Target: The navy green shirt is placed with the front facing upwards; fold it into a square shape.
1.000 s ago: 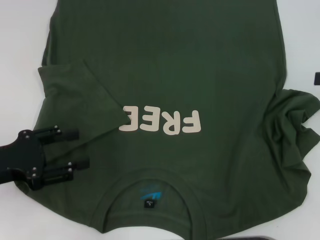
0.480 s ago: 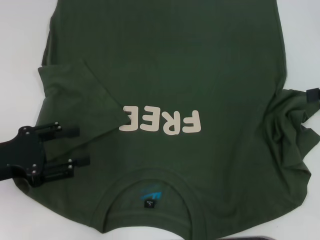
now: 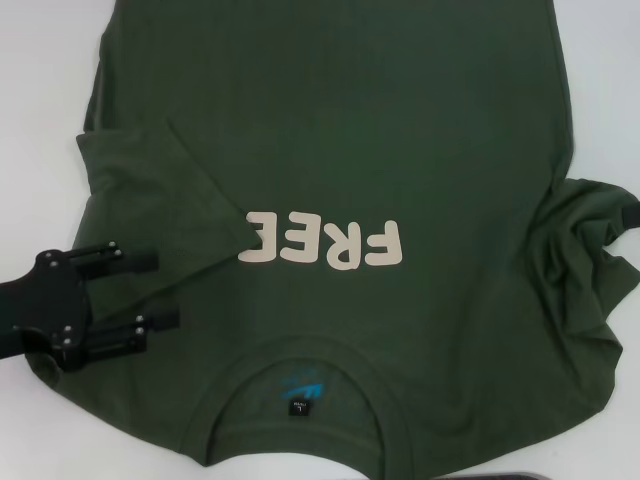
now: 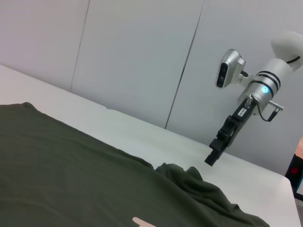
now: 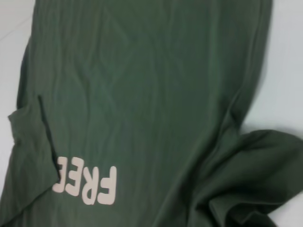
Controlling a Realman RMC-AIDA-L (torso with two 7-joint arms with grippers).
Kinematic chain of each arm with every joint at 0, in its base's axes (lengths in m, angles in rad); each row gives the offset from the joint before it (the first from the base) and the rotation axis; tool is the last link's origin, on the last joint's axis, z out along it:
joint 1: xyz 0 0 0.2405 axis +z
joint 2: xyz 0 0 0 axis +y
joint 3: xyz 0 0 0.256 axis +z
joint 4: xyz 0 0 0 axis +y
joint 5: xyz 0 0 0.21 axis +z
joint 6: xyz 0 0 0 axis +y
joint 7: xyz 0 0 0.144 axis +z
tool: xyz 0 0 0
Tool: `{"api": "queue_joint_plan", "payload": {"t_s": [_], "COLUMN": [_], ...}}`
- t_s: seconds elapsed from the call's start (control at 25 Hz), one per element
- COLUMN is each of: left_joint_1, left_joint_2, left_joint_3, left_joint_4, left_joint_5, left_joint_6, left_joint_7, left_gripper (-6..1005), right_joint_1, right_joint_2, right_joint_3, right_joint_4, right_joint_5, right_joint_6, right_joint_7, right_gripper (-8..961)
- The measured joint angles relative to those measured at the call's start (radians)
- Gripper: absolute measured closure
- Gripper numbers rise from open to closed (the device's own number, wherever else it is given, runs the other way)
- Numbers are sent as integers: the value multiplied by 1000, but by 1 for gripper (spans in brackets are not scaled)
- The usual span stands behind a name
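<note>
The navy green shirt (image 3: 400,130) lies front up on the white table, its collar (image 3: 300,400) toward me and the cream lettering (image 3: 325,243) across the chest. Its left sleeve (image 3: 150,200) is folded inward over the body and covers the end of the lettering. The right sleeve (image 3: 590,240) sits bunched in wrinkles. My left gripper (image 3: 158,292) is open, low over the shirt's left shoulder, with nothing between its fingers. Only a black tip of my right gripper (image 3: 630,215) shows beside the bunched sleeve; the left wrist view shows the right gripper (image 4: 211,158) hovering above that sleeve (image 4: 189,177).
White table (image 3: 40,80) shows on both sides of the shirt. A dark object (image 3: 520,476) pokes in at the near edge. In the left wrist view, grey wall panels (image 4: 142,56) stand behind the table's far side.
The right gripper's black tip has moved along the right edge toward me, down to the bunched sleeve. The left gripper has barely shifted.
</note>
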Motion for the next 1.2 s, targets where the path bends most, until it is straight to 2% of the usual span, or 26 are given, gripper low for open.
{"api": "queue_joint_plan", "payload": {"t_s": [0.44, 1.2], "left_joint_1": [2, 7], "left_joint_2": [-2, -3], "left_joint_3": [-7, -7], "left_joint_4": [1, 16], "left_joint_5": [0, 0], "left_joint_6": [-4, -6], "left_joint_7": [0, 7], "left_gripper": [290, 292], "right_joint_1": [11, 20], "right_joint_2": [15, 27], "right_joint_3": [-5, 0], "right_joint_4": [49, 122], "right_joint_5": [-9, -8], "right_joint_6": [64, 156], "right_joint_7": [7, 33], "right_gripper": [48, 53]}}
